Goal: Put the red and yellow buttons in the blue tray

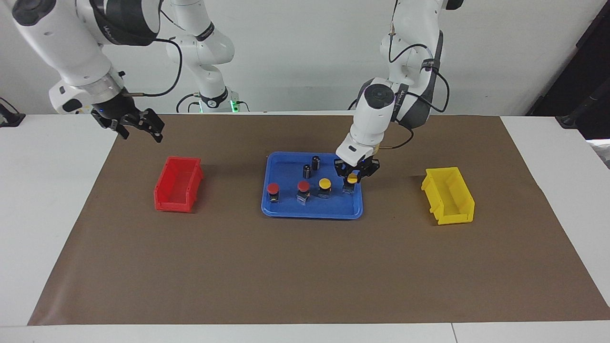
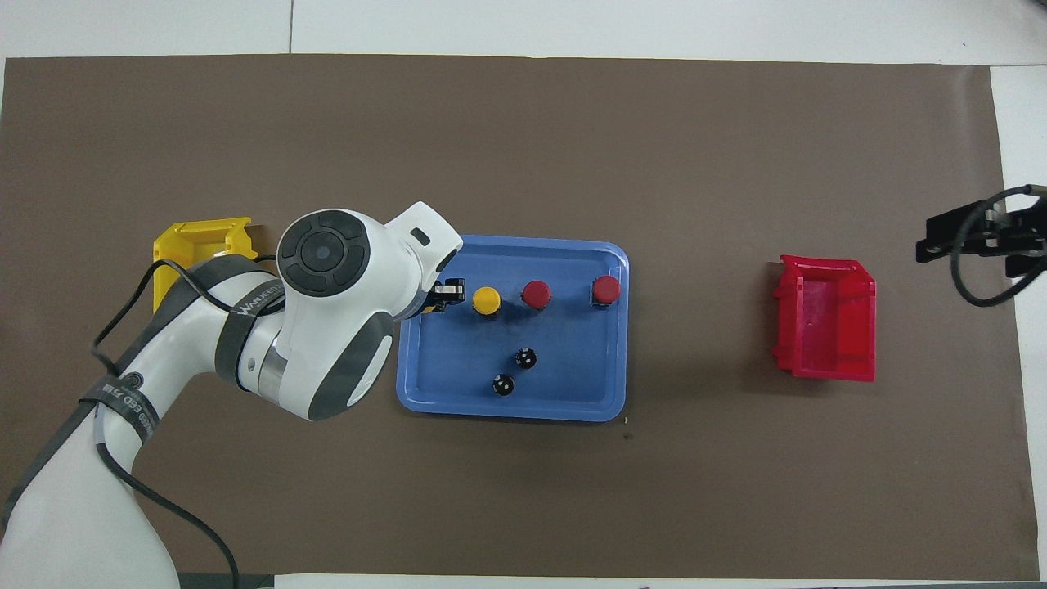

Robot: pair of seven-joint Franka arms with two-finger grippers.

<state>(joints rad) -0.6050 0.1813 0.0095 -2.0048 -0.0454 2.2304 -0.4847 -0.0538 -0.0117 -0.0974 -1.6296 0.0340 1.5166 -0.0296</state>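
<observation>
Facing view: the left hand (image 1: 351, 177) is clenched on a yellow button (image 1: 352, 179), held upright with its black body pointing down, over the blue tray (image 1: 312, 209) at the corner toward the left arm's end of the surface. The tray floor lies directly below the held button, so the coming move is judged to be a short vertical descent and release. One yellow button (image 1: 325, 183) and two red buttons (image 1: 303, 186) stand in a row just beside it, inside the tray. The right hand (image 1: 138, 125), released and empty, is still moving away, high above the surface near the red bin (image 1: 177, 184).
</observation>
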